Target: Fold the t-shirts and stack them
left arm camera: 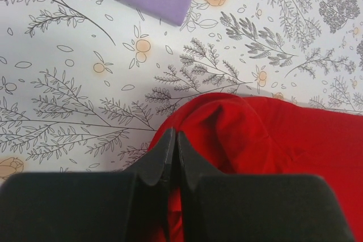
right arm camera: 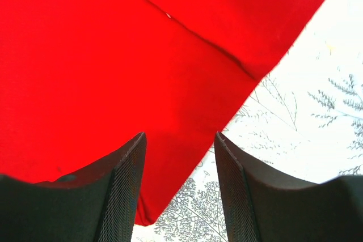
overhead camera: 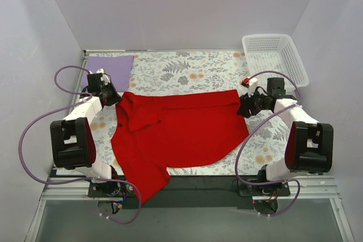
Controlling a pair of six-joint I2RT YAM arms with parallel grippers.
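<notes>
You have the floral-printed white table cover (overhead camera: 187, 69) filling the middle of the top view. The large bright red short-sleeved cloth t-shirt (overhead camera: 181, 131) is spread across its centre, reaching toward the lower left. The white plastic lattice basket (overhead camera: 275, 55) sits upper right. The pale lavender cloth t-shirt (overhead camera: 110, 67), a flat rectangle, lies upper left. Your left gripper (left arm camera: 172, 137) is pinched closed on the red shirt's left edge, and your right gripper (right arm camera: 180, 140) stands open over its right corner.

bare floral counter (overhead camera: 187, 71) open along the far edge between lavender t-shirt (overhead camera: 110, 67) and white basket (overhead camera: 275, 55), red t-shirt (overhead camera: 181, 128) covering the middle, basket's raised wall near the right claw (overhead camera: 244, 107), bare counter right of the shirt
</notes>
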